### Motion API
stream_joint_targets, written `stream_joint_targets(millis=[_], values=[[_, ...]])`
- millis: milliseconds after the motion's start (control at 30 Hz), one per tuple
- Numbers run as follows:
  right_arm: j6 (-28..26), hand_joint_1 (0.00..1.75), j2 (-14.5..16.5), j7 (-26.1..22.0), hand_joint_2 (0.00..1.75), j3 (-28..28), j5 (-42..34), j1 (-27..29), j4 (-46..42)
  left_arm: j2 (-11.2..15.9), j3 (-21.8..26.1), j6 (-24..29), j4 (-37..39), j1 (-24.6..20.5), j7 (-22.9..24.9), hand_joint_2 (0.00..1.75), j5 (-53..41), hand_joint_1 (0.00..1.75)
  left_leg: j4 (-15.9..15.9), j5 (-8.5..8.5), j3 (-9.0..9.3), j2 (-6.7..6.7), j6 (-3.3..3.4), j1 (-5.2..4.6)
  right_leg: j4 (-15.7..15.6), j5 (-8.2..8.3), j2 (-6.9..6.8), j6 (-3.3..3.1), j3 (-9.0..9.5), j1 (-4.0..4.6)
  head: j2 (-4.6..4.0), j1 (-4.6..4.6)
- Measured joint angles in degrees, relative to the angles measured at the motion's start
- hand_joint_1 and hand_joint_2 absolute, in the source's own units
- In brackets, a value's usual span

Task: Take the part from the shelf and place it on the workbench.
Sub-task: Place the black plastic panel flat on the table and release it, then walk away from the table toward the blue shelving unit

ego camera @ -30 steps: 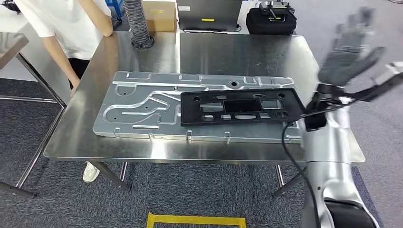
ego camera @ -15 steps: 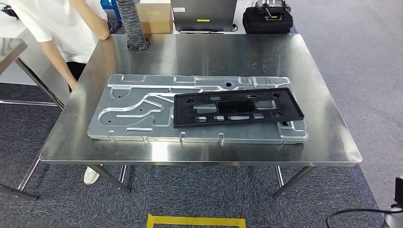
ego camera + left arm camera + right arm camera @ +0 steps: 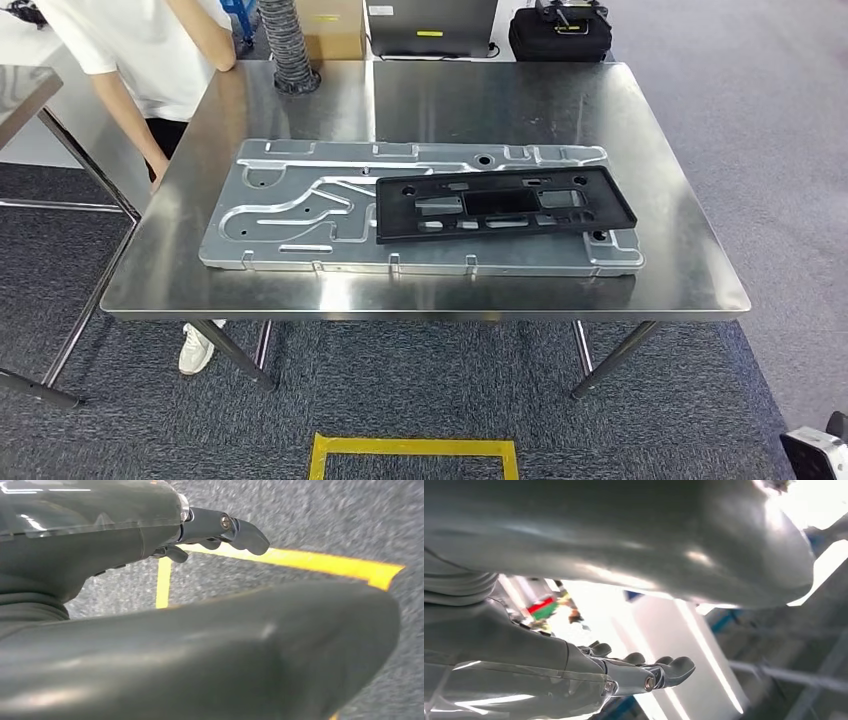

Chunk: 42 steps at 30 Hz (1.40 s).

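- Black part [image 3: 503, 205]: flat, slotted plastic frame, lying on the workbench [image 3: 680, 260] atop a grey metal plate [image 3: 290, 215]. It sits over the plate's right half, towards the right edge of the surface, with its long axis running left to right along the bench, slightly skewed from the plate's edges. Nothing grips it.
- Judgement: placement reads as done; the part is off the shelf and rests on the bench.
- Left hand [image 3: 220, 527]: seen in the left wrist view over grey carpet and a yellow floor line [image 3: 310, 562]. It holds nothing; fingers lie loosely extended, apart from the thumb.
- Right hand [image 3: 644, 672]: seen in the right wrist view against bright ceiling light. Empty, fingers extended side by side with a slight curl.
- Key relation: the part lies ahead of and above both hands, which are away from the bench. Being right of centre, it is judged nearer the right arm, should any re-seating be called for.
- Person [image 3: 140, 50]: white top, standing at the far left corner of the bench, one arm hanging by the left edge.
- Far edge: ribbed hose [image 3: 285, 45], cardboard box [image 3: 335, 30], black case [image 3: 560, 35].
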Motion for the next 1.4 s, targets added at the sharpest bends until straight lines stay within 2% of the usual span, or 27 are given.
stream_joint_targets(millis=[67,167,200,267,333,367,433,500,567,600,633,700,733,767,833,867,900,933,1000,1067,1100,1167,1233,1267,1333,1367,1400], values=[[-0.22,0.0,0.44,-0.1,0.0,-2.58,4.0,-1.04,3.88,-0.21,-0.04,0.25,0.0,-0.02,0.31,0.0,-0.33,0.0,0.25,0.77,-0.52,-0.02,-0.69,-0.04,-5.72,0.38,0.16,-0.43,3.54,0.21,0.0,-0.06],[-2.71,0.0,0.64,0.0,0.0,-5.84,10.56,-2.66,12.12,-0.38,-0.05,0.54,0.0,0.06,0.48,0.0,-0.68,0.0,-0.01,1.93,-0.95,-0.1,-1.83,0.28,-6.76,1.34,0.21,-1.62,2.93,0.63,0.0,-0.12],[-4.06,0.0,0.6,0.11,0.0,-6.69,12.67,-3.26,15.32,-0.4,-0.05,0.6,0.0,0.16,0.49,0.0,-0.79,0.0,0.48,1.06,-1.43,-0.13,-2.15,0.41,-6.77,2.06,0.14,-2.12,2.22,0.62,0.0,-0.12],[-7.37,0.0,0.18,0.28,0.0,-8.32,16.09,-4.37,22.77,-0.41,-0.07,0.57,0.0,0.28,0.49,0.0,-0.96,0.0,4.58,-4.14,-2.84,-0.18,-2.53,0.57,-6.92,3.6,-0.05,-2.88,0.49,0.59,0.0,-0.13],[-10.93,0.0,-0.85,0.56,0.0,-10.06,18.9,-5.27,31.48,-0.4,-0.08,0.29,0.0,0.25,0.49,0.0,-1.2,0.0,11.72,-9.97,-3.97,-0.17,-2.72,0.54,-6.86,4.98,-0.15,-3.17,-1.33,0.82,0.0,-0.13],[-12.19,0.0,-1.49,1.24,0.0,-10.87,20.56,-5.65,36.02,-0.38,-0.08,0.18,0.0,0.21,0.49,0.0,-1.3,0.0,14.7,-10.98,-3.94,-0.17,-2.73,0.52,-6.78,5.68,-0.22,-3.21,-2.29,0.96,0.0,-0.13],[-13.34,0.0,-2.46,3.96,0.0,-12.19,24.71,-6.17,44.03,-0.21,-0.08,0.07,0.0,0.16,0.48,0.0,-1.48,0.0,15.94,-9.12,-1.54,-0.18,-2.5,0.41,-6.49,6.98,-0.32,-3.2,-4.25,1.2,0.0,-0.14],[-13.47,0.0,-2.83,7.08,0.0,-13.18,28.63,-6.61,50.16,0.1,-0.08,0.01,-0.01,0.03,0.47,0.0,-1.57,0.0,9.7,-6.65,4.48,-0.2,-1.81,0.07,-6.08,8.08,-0.29,-3.07,-5.84,1.38,0.0,-0.14],[-13.51,0.0,-2.89,9.36,0.0,-13.95,31.27,-7.03,55.06,0.44,-0.1,-0.01,-0.03,-0.31,0.39,0.0,-1.61,0.0,0.82,-7.56,10.76,-0.2,-1.03,-0.41,-5.75,9.1,-0.27,-2.65,-6.65,1.49,0.0,-0.14],[-13.52,0.0,-2.91,10.59,0.0,-14.28,32.46,-7.28,57.43,0.6,-0.12,-0.01,-0.04,-0.46,0.31,0.0,-1.63,0.0,-1.98,-8.37,12.43,-0.19,-0.69,-0.61,-5.74,9.68,-0.3,-2.35,-6.8,1.44,0.0,-0.14],[-13.53,0.0,-2.94,11.82,0.0,-14.54,33.5,-7.54,59.5,0.67,-0.12,-0.02,-0.04,-0.52,0.22,0.0,-1.64,0.0,-3.33,-8.59,12.93,-0.17,-0.42,-0.72,-5.85,10.29,-0.31,-2.02,-6.85,1.38,0.0,-0.13],[-13.51,0.0,-2.94,14.25,0.0,-14.92,35.32,-7.98,63.71,0.78,-0.12,0.03,-0.04,-0.42,0.12,0.0,-1.75,0.0,-3.67,-7.48,12.22,0.06,0.31,-0.53,-5.73,10.24,-0.22,-1.42,-7.12,1.23,0.0,-0.12],[-13.5,0.0,-2.86,15.22,0.0,-15.0,35.96,-8.07,65.66,0.83,-0.12,0.08,-0.04,-0.34,0.09,0.0,-1.83,0.0,-3.81,-6.73,11.63,0.2,0.7,-0.4,-4.6,8.52,-0.14,-1.19,-7.57,1.17,0.0,-0.11],[-13.45,0.0,-2.76,16.07,0.0,-15.02,36.49,-8.17,67.54,0.89,-0.11,0.15,-0.04,-0.25,0.07,0.0,-1.89,0.0,-3.9,-5.95,10.85,0.34,1.03,-0.29,-2.32,5.69,-0.08,-0.95,-8.29,1.07,0.0,-0.11],[-13.28,0.0,-2.48,17.59,0.0,-15.02,37.26,-8.5,70.75,1.05,-0.1,0.27,-0.04,-0.11,0.0,0.0,-1.93,0.0,-3.72,-4.56,8.97,0.5,1.3,-0.38,4.97,-0.42,-0.04,-0.47,-9.9,0.78,0.0,-0.11],[-13.12,0.0,-2.29,18.28,0.0,-15.02,37.6,-8.67,72.04,1.13,-0.1,0.32,-0.05,-0.06,-0.02,0.0,-1.93,0.0,-3.54,-3.89,7.97,0.55,1.24,-0.41,8.5,-1.66,-0.05,-0.2,-10.3,0.62,0.0,-0.11],[-12.85,0.0,-2.03,19.12,0.0,-15.02,38.03,-8.8,73.12,1.18,-0.1,0.34,-0.05,-0.04,-0.03,0.0,-1.95,0.0,-3.24,-3.26,6.87,0.61,1.12,-0.4,10.8,-1.27,-0.05,0.04,-10.09,0.42,0.0,-0.11],[-12.4,0.0,-1.71,20.21,0.0,-15.02,38.62,-8.9,74.1,1.2,-0.1,0.37,-0.05,-0.03,-0.04,0.0,-1.96,0.0,-2.78,-2.68,5.7,0.63,0.92,-0.35,11.23,0.35,-0.05,0.25,-8.99,0.2,0.0,-0.11],[-10.55,0.0,-0.98,23.42,0.0,-14.98,40.06,-9.25,75.75,1.24,-0.1,0.44,-0.07,0.0,-0.03,0.0,-2.02,0.0,-1.45,-1.81,3.46,0.61,0.37,-0.21,6.13,3.13,-0.05,0.52,-3.79,-0.28,0.0,-0.13],[-8.39,0.0,-0.06,26.81,0.0,-14.81,41.48,-9.75,76.99,1.32,-0.1,0.57,-0.11,0.01,-0.03,0.0,-2.14,0.0,-0.01,-1.27,1.84,0.61,-0.33,-0.21,-2.38,1.75,0.01,0.29,2.25,-0.24,0.0,-0.13],[-7.36,0.0,0.48,28.17,0.0,-14.65,42.02,-9.94,77.49,1.37,-0.1,0.62,-0.13,-0.02,-0.03,0.0,-2.21,0.0,0.4,-0.92,1.35,0.63,-0.72,-0.21,-5.11,0.58,0.06,-0.1,3.85,-0.05,0.0,-0.13],[-4.77,0.0,1.65,30.54,0.0,-14.3,42.86,-10.09,78.47,1.45,-0.11,0.64,-0.13,-0.03,-0.1,0.0,-2.35,0.0,0.58,0.0,0.7,0.62,-1.6,-0.08,-6.75,0.16,0.02,-1.29,3.94,0.3,0.0,-0.12],[-1.35,0.0,2.6,32.68,0.0,-14.02,43.42,-10.14,79.3,1.55,-0.12,0.48,-0.13,0.16,-0.28,0.0,-2.45,0.0,1.64,-1.6,-0.2,0.46,-2.28,0.24,-6.75,1.4,-0.21,-2.43,2.74,0.35,0.0,-0.13],[0.26,0.0,3.03,33.55,0.0,-13.86,43.63,-10.16,79.63,1.61,-0.12,0.35,-0.13,0.27,-0.41,0.0,-2.48,0.0,3.56,-4.02,-0.94,0.37,-2.51,0.37,-6.8,2.12,-0.34,-2.88,1.96,0.33,0.0,-0.13],[2.97,0.0,3.82,34.18,0.0,-13.62,43.39,-10.25,80.05,1.79,-0.12,0.13,-0.13,0.33,-0.69,0.0,-2.54,0.0,10.2,-9.89,-2.63,0.3,-2.81,0.46,-6.73,3.55,-0.45,-3.37,0.17,0.58,0.0,-0.14],[4.23,0.0,4.16,34.12,0.0,-13.59,43.0,-10.31,80.21,1.93,-0.12,0.09,-0.13,0.26,-0.81,0.0,-2.56,0.0,13.67,-11.53,-3.14,0.29,-2.9,0.46,-6.66,4.3,-0.46,-3.44,-0.84,0.73,0.0,-0.14],[5.4,0.0,4.46,33.82,0.0,-13.59,42.57,-10.4,80.36,2.08,-0.12,0.07,-0.13,0.2,-0.92,0.0,-2.59,0.0,15.98,-11.7,-3.03,0.28,-2.91,0.45,-6.54,5.01,-0.48,-3.45,-1.85,0.86,0.0,-0.14]])
